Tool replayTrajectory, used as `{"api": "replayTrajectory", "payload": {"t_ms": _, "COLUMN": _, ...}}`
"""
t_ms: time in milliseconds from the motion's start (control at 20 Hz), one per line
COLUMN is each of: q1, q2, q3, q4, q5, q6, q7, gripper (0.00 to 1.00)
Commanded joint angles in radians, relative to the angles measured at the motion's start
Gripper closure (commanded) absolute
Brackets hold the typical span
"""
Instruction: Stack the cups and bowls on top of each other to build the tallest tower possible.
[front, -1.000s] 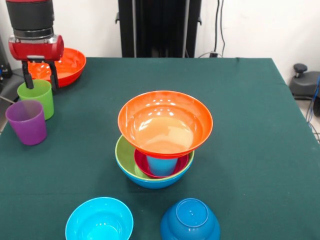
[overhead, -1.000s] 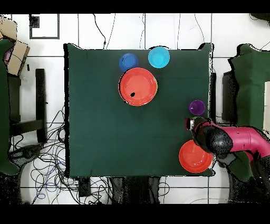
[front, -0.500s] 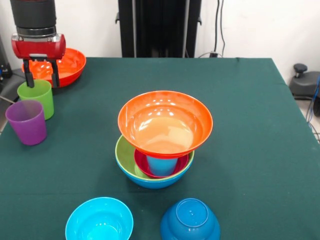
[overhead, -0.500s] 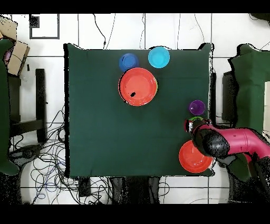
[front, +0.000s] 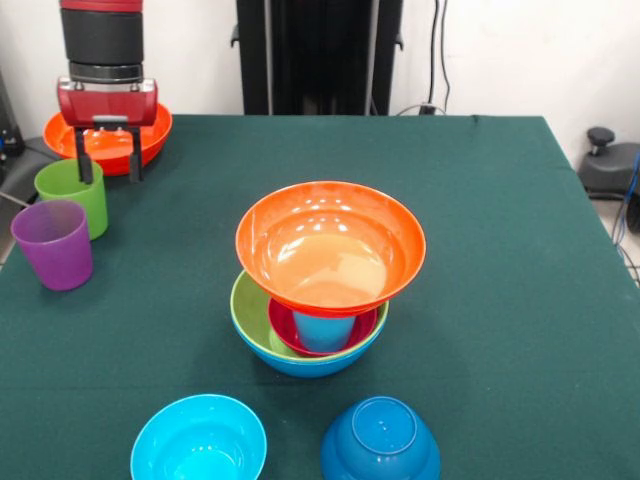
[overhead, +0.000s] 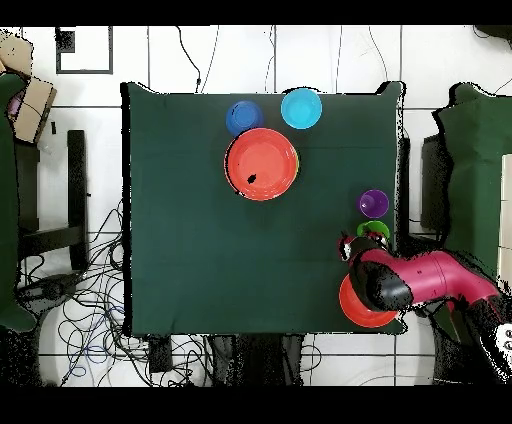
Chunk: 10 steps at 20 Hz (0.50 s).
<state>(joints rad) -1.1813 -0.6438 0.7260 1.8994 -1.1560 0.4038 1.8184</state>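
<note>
Two loose cups stand at one edge of the green tabletop (front: 480, 220): a lime green cup (front: 72, 195) and, just beside it, a purple cup (front: 53, 243), both upright and mouth-up. One tower (front: 328, 270) occupies mid-table: a large blue bowl at the base, a lime green bowl nested in it, a magenta small bowl inside that, a light blue cup (front: 323, 329) standing in the magenta bowl, and a large orange bowl (front: 330, 245) resting on top, slightly tilted. One second orange bowl (front: 112, 135) sits at the table's corner, beyond the lime green cup. One cyan small bowl (front: 199, 440) lies mouth-up near the tower; one dark blue small bowl (front: 380, 440) sits beside it, turned upside down. One end effector (front: 109, 166), fingers apart and empty, hangs in front of the corner orange bowl, just beside the lime green cup.
</note>
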Motion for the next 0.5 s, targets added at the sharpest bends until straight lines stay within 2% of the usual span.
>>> {"api": "replayTrajectory", "payload": {"t_ms": 50, "q1": 0.026, "q2": 0.031, "q3": -0.067, "q4": 0.056, "q5": -0.077, "q6": -0.023, "q7": -0.103, "gripper": 0.00}}
{"api": "replayTrajectory", "payload": {"t_ms": 500, "q1": 0.009, "q2": 0.045, "q3": -0.072, "q4": 0.037, "q5": -0.077, "q6": -0.014, "q7": -0.150, "gripper": 0.00}}
